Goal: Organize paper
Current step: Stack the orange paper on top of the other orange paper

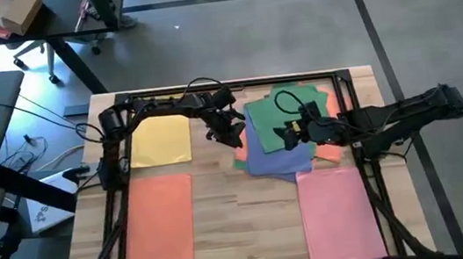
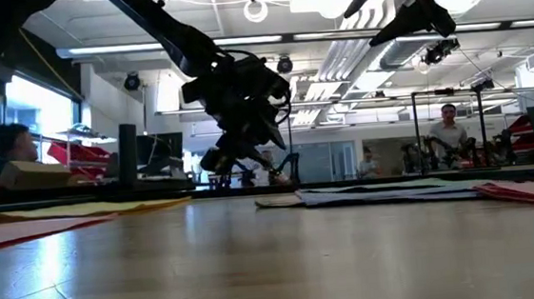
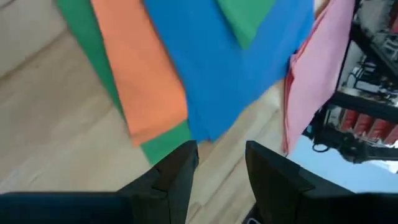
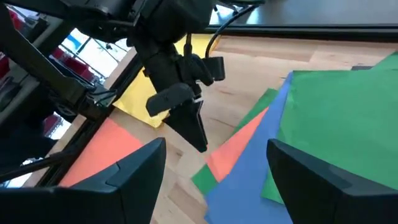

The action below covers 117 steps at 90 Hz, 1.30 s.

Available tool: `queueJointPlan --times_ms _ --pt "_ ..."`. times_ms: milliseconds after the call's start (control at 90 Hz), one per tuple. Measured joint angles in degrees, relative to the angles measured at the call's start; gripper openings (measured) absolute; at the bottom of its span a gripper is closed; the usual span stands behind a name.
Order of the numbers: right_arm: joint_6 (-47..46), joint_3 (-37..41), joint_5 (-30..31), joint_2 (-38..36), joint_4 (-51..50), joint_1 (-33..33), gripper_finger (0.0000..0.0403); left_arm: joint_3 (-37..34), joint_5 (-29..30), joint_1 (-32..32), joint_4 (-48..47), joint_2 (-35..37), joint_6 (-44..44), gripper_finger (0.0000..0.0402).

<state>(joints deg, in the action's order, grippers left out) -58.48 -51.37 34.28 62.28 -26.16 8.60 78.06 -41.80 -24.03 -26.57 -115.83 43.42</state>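
- Left claw [image 1: 234, 136] is hovering with its jaws parted a little and nothing in them, right at the edge of the mixed pile [image 1: 290, 135].
- Right claw [image 1: 288, 133] is hanging wide open over that same pile, gripping nothing.
- Further out on the counter [image 1: 241, 208], yellow sheet [image 1: 162, 140], orange sheet [image 1: 161, 218] and pink sheet [image 1: 339, 209] are already lying separate.
- Green, blue and orange ones are waiting overlapped, so I'd call it roughly half sorted.

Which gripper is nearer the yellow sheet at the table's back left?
Left. The left gripper hovers just beside the yellow sheet, toward the mixed pile; the right gripper is farther off, above that pile.
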Motion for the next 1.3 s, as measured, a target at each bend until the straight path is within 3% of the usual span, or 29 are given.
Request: queueJointPlan --times_ms 133,344,500,633,833,1122,1300 --pt "-0.2 0.0 0.0 0.0 -0.2 0.0 0.0264 0.1 0.6 0.4 1.9 0.0 0.0 0.0131" --pt "-0.2 0.0 0.0 0.0 -0.2 0.0 0.0264 0.1 9.9 3.3 2.2 0.0 -1.9 0.0131" --pt "-0.1 0.0 0.0 0.0 -0.2 0.0 0.0264 0.1 11.6 6.2 4.5 -2.1 -2.5 0.0131" --pt "-0.6 0.0 0.0 0.0 -0.2 0.0 0.0264 0.1 16.6 7.3 3.7 -4.8 -1.9 0.0131" --pt "-1.8 0.0 -0.8 0.0 -0.2 0.0 0.0264 0.1 17.9 2.7 2.5 -4.6 -2.0 0.0131" --pt "-2.1 0.0 -2.4 0.0 0.0 0.0 0.0264 0.0 17.9 -5.1 -7.7 -1.6 -10.9 0.0131" --pt "-2.1 0.0 -2.4 0.0 -0.1 0.0 0.0264 0.1 23.9 -7.1 -7.4 2.9 -10.6 0.0131"
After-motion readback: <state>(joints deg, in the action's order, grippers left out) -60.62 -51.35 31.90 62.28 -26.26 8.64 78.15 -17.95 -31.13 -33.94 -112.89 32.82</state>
